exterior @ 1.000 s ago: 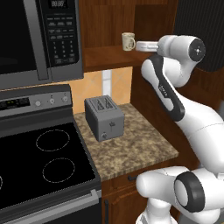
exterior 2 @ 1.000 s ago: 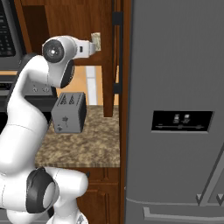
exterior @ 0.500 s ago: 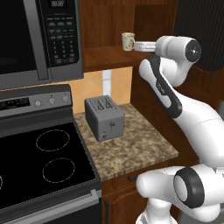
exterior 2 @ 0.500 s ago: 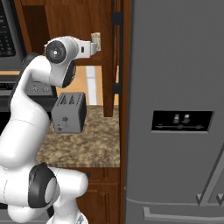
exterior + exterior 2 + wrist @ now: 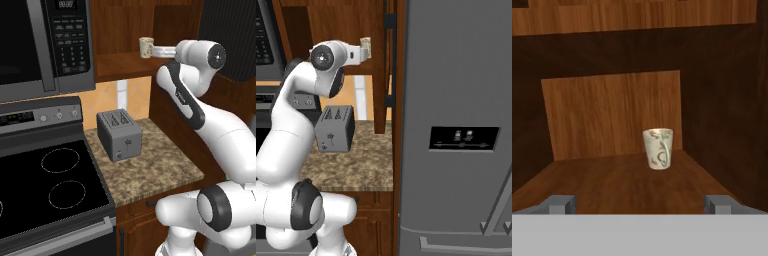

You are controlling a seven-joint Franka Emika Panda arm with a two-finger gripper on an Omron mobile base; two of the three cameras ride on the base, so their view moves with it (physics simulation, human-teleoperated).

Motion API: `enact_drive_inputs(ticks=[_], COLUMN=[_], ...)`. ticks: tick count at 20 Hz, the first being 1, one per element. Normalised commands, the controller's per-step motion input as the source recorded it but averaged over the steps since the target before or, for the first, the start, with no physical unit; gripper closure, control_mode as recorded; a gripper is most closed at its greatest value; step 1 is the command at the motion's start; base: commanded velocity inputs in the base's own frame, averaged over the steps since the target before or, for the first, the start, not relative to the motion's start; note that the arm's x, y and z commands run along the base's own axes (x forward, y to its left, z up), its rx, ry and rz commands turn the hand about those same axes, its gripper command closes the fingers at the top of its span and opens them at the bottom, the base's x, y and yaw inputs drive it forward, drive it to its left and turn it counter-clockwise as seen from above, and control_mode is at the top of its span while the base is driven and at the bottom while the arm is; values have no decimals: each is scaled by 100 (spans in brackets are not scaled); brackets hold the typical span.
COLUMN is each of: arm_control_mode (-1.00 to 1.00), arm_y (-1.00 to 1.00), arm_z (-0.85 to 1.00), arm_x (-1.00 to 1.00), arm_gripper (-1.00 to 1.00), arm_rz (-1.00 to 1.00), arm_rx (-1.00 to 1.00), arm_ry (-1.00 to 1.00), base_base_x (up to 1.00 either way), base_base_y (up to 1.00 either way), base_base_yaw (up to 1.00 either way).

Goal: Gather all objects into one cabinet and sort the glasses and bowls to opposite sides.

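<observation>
A cream mug (image 5: 658,148) with a dark mark, one of the glasses, stands upright on the wooden floor of an open narrow wood cabinet (image 5: 607,117), near its back wall. From the left base view the same mug (image 5: 145,47) is on that shelf above the counter. My gripper (image 5: 639,205) is level with the mug and well short of it, open, with nothing between its fingertips (image 5: 559,204). The gripper (image 5: 156,50) reaches in from the front, still well away from the mug. The bowls and the task's cabinet are out of view.
A grey toaster (image 5: 119,134) stands on the granite counter (image 5: 160,170) below the shelf. To the left are a microwave (image 5: 45,40) and a black stove top (image 5: 55,185). A grey fridge (image 5: 456,125) walls the right side, and an open wooden door (image 5: 383,70) hangs beside it.
The arm has pushed the hand a little forward, closer to the mug. The jaws have stayed open and the mug has not moved.
</observation>
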Motion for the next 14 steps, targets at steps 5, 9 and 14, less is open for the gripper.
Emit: enact_drive_inputs(ticks=[5,9,14], arm_control_mode=[-100,-100,-100], arm_y=[0,0,0], arm_z=[0,0,1], arm_x=[25,37,40], arm_gripper=[-100,-100,-100], arm_rz=[-1,-2,-3], arm_rx=[0,0,0], arm_ry=[0,0,1], base_base_x=[0,0,0], base_base_y=[0,0,0], base_base_yaw=[0,0,0])
